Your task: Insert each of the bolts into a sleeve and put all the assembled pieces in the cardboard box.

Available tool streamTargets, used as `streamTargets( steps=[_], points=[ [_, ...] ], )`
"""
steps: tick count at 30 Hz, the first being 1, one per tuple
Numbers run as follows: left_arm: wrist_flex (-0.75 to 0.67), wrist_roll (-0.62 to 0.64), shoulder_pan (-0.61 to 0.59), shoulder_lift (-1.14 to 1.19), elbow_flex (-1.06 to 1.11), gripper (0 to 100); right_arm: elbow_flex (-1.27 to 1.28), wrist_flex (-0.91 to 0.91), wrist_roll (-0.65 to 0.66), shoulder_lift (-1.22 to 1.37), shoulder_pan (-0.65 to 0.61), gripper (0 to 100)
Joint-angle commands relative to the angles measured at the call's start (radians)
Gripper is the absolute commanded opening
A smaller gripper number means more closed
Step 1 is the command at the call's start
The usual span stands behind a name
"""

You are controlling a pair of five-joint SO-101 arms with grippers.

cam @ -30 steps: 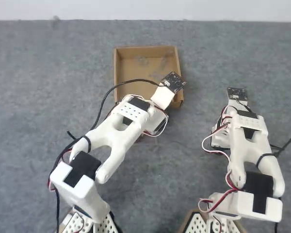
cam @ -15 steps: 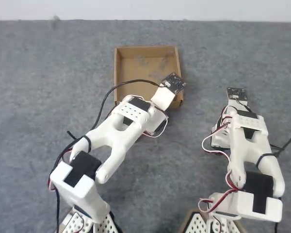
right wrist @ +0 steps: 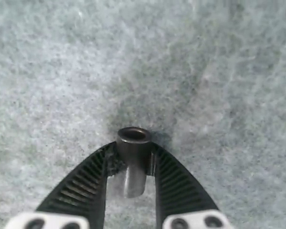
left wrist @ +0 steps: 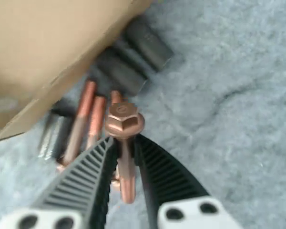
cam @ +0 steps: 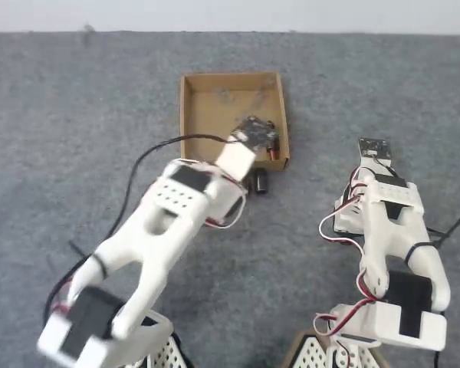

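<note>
Just beside the cardboard box [cam: 185,115] the left gripper [left wrist: 124,143] is clamped on a bolt [left wrist: 125,120] under its hex head, and well apart from the box the right gripper [right wrist: 132,153] is clamped around a sleeve [right wrist: 133,139]; both parts appear rigid, smooth and slip-prone, so grip mid-length.

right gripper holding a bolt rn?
No, the right gripper is shut on a dark hollow sleeve, whose open end faces the wrist camera.
</note>
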Motion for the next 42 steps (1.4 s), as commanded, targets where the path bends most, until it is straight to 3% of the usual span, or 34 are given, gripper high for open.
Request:
streamTargets(
  steps=[1, 9, 16, 22, 34, 42],
  points=[
    [0.008, 0.035, -0.077, -0.166, 0.033, 1, -0.048, -0.001, 0.011, -0.004, 0.016, 0.7],
    [0.002, 0.221, -0.316, -0.299, 0.124, 1, -0.048, 0.004, 0.011, -0.004, 0.015, 0.7],
    [-0.17, 0.353, -0.485, -0.298, 0.232, 1, -0.046, 0.005, 0.011, -0.004, 0.015, 0.7],
    [-0.176, 0.331, -0.473, -0.238, 0.242, 1, -0.044, 0.007, 0.011, -0.004, 0.015, 0.7],
    [-0.172, 0.333, -0.471, 0.13, 0.005, 2, -0.044, 0.019, 0.011, -0.004, 0.013, 0.7],
    [-0.137, 0.33, -0.471, 0.149, -0.005, 11, -0.044, 0.019, 0.011, -0.004, 0.013, 0.7]
  ],
)
